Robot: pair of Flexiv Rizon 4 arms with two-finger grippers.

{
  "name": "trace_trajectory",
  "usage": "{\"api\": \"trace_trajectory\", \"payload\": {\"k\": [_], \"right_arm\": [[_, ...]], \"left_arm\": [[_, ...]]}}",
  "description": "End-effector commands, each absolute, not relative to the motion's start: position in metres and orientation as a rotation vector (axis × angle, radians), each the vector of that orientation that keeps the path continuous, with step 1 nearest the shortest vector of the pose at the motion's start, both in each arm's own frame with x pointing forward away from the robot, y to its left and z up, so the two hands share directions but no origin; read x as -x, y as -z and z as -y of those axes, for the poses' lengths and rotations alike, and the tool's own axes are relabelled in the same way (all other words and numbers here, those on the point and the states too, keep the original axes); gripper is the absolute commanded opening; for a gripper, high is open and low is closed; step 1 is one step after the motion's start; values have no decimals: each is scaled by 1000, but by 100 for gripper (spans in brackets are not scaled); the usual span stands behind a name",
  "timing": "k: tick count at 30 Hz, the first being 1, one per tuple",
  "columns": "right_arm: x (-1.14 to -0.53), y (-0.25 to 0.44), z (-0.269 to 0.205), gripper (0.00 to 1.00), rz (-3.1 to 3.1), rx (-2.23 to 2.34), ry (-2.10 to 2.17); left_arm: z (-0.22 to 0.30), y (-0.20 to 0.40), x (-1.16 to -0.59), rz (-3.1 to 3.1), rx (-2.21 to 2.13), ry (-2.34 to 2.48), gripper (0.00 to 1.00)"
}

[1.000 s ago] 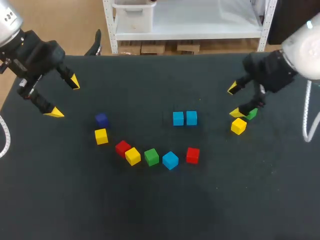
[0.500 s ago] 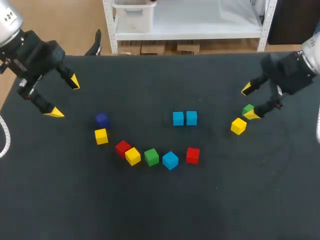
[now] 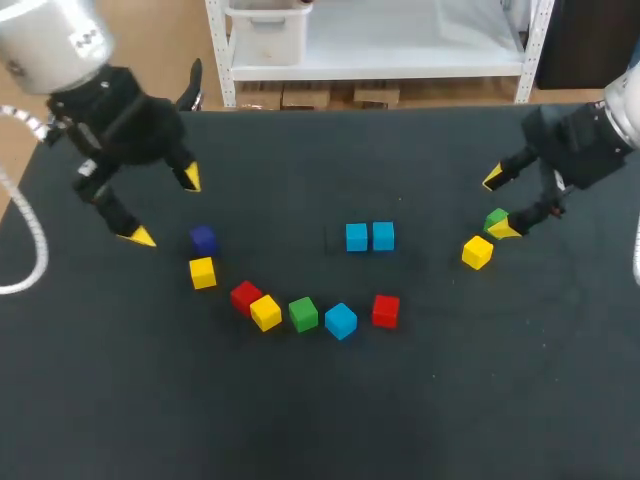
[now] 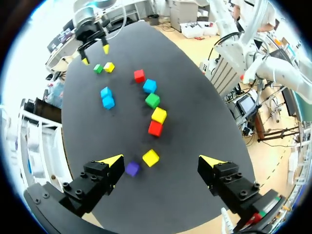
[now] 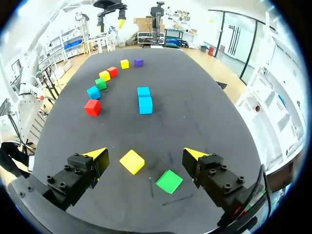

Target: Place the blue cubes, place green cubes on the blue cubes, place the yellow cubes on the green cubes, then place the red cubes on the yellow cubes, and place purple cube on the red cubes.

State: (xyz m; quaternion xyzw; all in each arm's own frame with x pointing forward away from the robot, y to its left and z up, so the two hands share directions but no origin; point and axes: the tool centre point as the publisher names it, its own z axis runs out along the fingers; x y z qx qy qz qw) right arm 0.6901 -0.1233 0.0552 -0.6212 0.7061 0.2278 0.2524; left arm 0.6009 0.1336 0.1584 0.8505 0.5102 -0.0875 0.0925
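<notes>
The left gripper [image 3: 165,207] is spread wide and holds nothing. It sits over the surface [image 3: 300,420] just beside the purple cube [image 3: 203,238]. In the left wrist view the same gripper [image 4: 162,161] shows both yellow tips far apart. The purple cube [image 4: 131,168] and the lone yellow cube [image 4: 150,157] lie on the surface between the fingers, touched by neither. The purple one lies closer to one finger.

The right gripper [image 3: 499,204] is also wide open and empty. In the head view one of its tips overlaps the outer green cube [image 3: 496,217]; whether they touch cannot be told there. The outer yellow cube [image 3: 477,252] lies just beside that green one. In the right wrist view the gripper [image 5: 146,155] frames both: the outer yellow cube [image 5: 132,161] and the outer green cube [image 5: 169,181] lie flat on the surface between the spread fingers, clear of each finger.

The blue pair [image 3: 370,237] stands side by side with a small gap near the middle of the surface, with nothing on top. Nearer the robot runs a curved row: a red cube [image 3: 245,296] touching a yellow cube [image 3: 265,312], then a green cube [image 3: 303,314], a single blue cube [image 3: 340,320] and a second red cube [image 3: 385,310] slightly apart. No cube is stacked on another.
</notes>
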Motion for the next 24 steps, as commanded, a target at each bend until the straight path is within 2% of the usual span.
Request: {"api": "trace_trajectory", "payload": {"k": [1, 24], "right_arm": [[-691, -55, 124, 100, -1917, 1689, -623], [-691, -55, 124, 100, -1917, 1689, -623]], "left_arm": [[-109, -154, -598, -1491, -2563, 279, 100], [-4, -122, -547, -1223, -2682, 481, 100]]}}
